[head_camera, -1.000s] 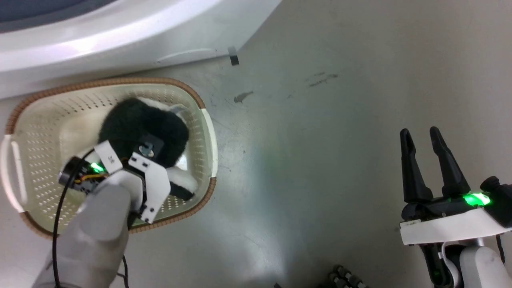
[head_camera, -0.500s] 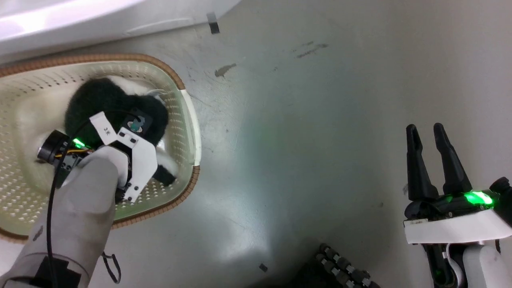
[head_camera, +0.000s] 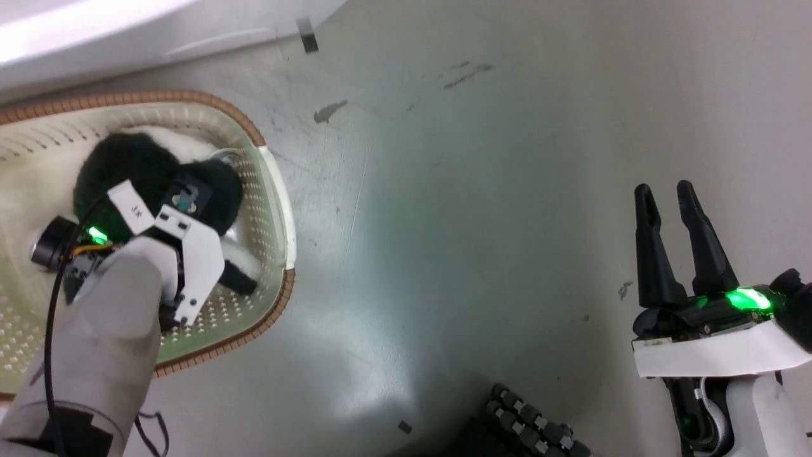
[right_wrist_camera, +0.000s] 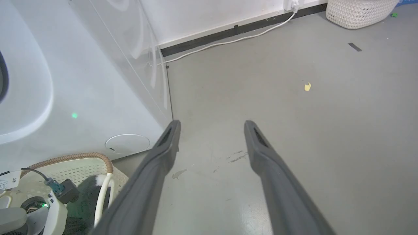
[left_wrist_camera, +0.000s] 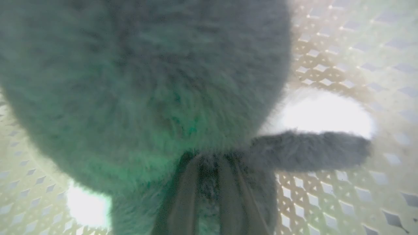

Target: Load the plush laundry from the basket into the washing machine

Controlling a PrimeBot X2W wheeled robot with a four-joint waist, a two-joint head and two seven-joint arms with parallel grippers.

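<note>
Two left fingers (left_wrist_camera: 183,195) just now closed on plush laundry (left_wrist_camera: 147,81) inside basket (head_camera: 244,125).

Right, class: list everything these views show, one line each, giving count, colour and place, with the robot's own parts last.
washing machine: one, white, by the wall
basket: one, cream with brown rim, on the floor by the washing machine
plush laundry: one, black and white, in the basket
cable: one, white, along the wall base
woven basket: one, white, far across the floor
scrap: one, yellow, on the floor
left gripper: one, dark fingers, shut in the plush laundry
right gripper: one, dark fingers, open above the floor
</note>
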